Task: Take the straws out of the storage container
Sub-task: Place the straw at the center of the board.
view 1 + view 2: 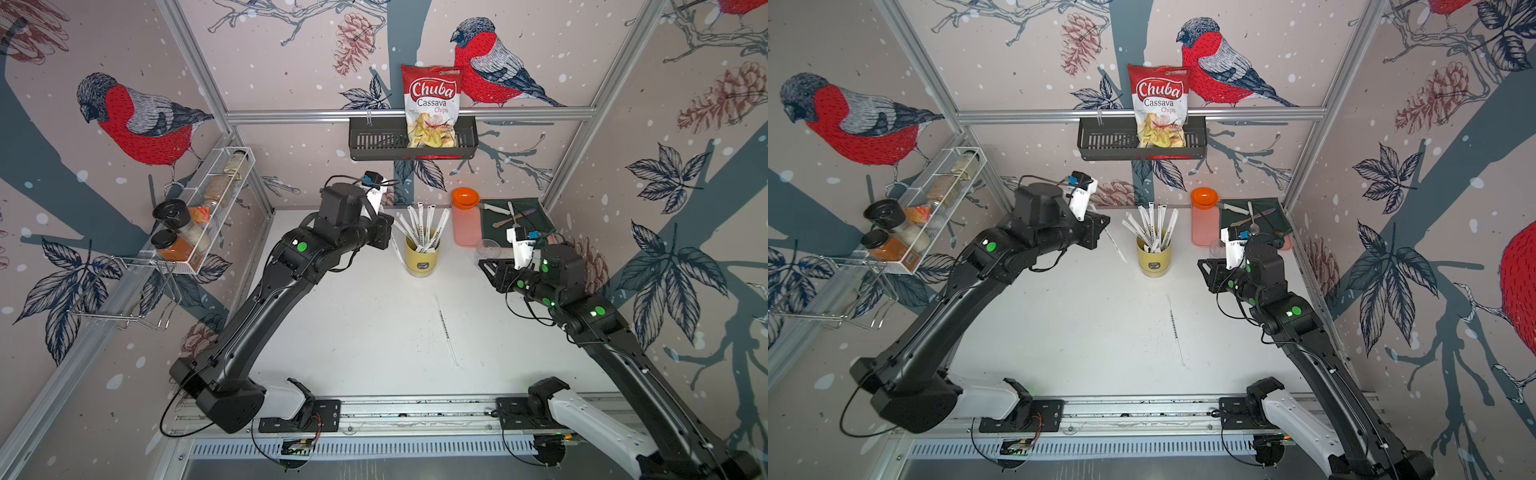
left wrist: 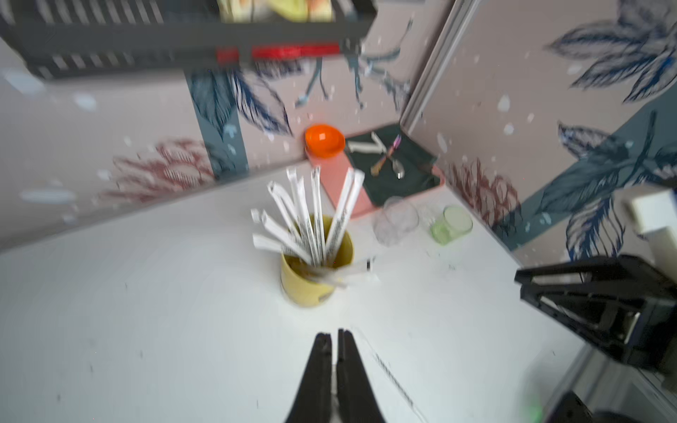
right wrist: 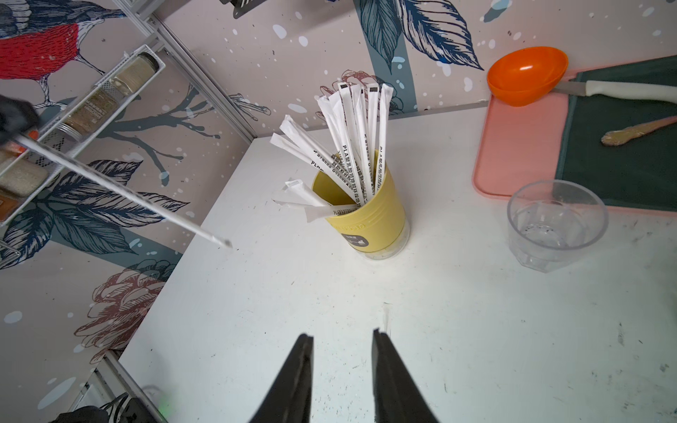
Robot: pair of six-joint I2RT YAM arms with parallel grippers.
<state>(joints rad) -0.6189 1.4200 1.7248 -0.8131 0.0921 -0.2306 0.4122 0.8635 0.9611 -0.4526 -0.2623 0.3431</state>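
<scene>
While the left gripper is clamped on one wrapped straw, which slants down from its jaws just left of the storage container, the other straws stand fanned out inside that yellow cup near the back of the white table. Nearer the front, a loose straw lies flat, well apart from the cup. Farther right, the right gripper hovers with jaws parted and empty, pointing toward the cup, a clear glass near it.
</scene>
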